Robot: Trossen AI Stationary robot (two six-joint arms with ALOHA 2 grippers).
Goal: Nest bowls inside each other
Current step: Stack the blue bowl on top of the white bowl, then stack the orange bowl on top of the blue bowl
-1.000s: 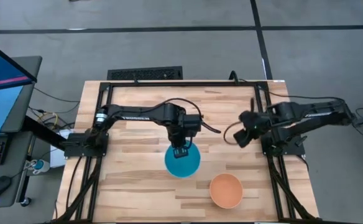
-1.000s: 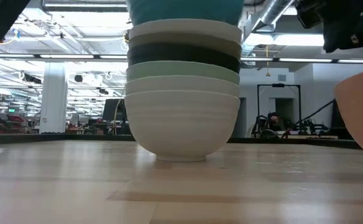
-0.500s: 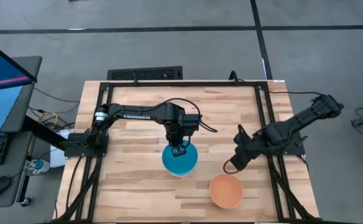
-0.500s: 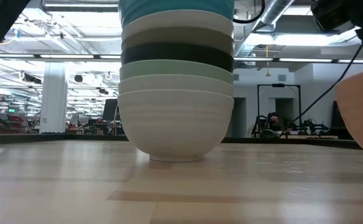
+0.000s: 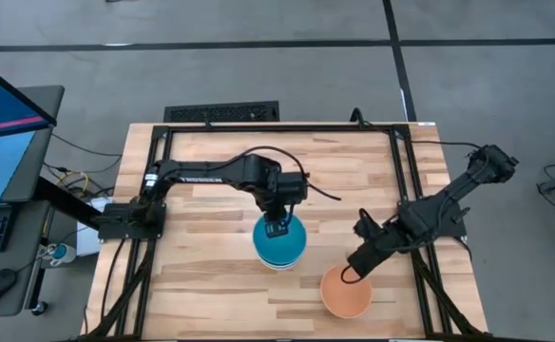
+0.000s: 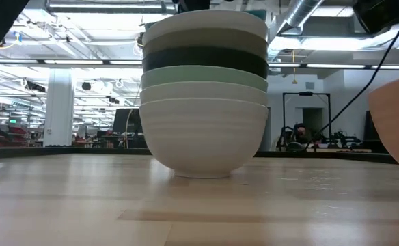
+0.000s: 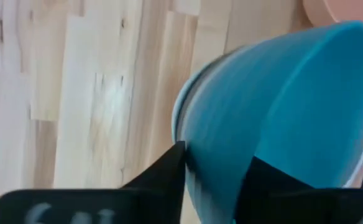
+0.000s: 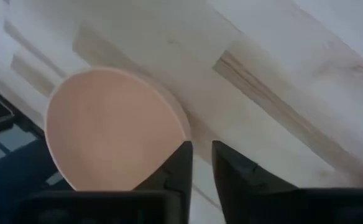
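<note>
- A wooden counter (image 5: pixel 211 171) is seen from above, with two dark robot arms reaching in from 9 and 3 o'clock.
- Near the centre stands a stack (image 6: pixel 205 102) of nested bowls. From the low view its layers read, bottom to top: white, white, mint, black, olive-grey, white.
- The blue bowl (image 5: pixel 279 239) sits on top of that stack.
- The left hand (image 5: pixel 277 228) is over the stack, its two fingers loosening on the blue bowl's rim, one inside and one outside.
- The orange bowl (image 5: pixel 345 291) stands alone at about 5 o'clock from the stack, well apart from it.
- The right hand (image 5: pixel 351 274) is at the orange bowl's rim on its 12 o'clock side. Its fingers stand slightly apart, above the rim, not closed on it.
- Step in hand, as I judge it: the blue bowl is being seated, and the orange one is about to be picked up.
- The next move likely calls for the left hand to let go and clear away upward, and the right hand to pinch the orange rim firmly, lift, and carry it to 11 o'clock over the stack.
</note>
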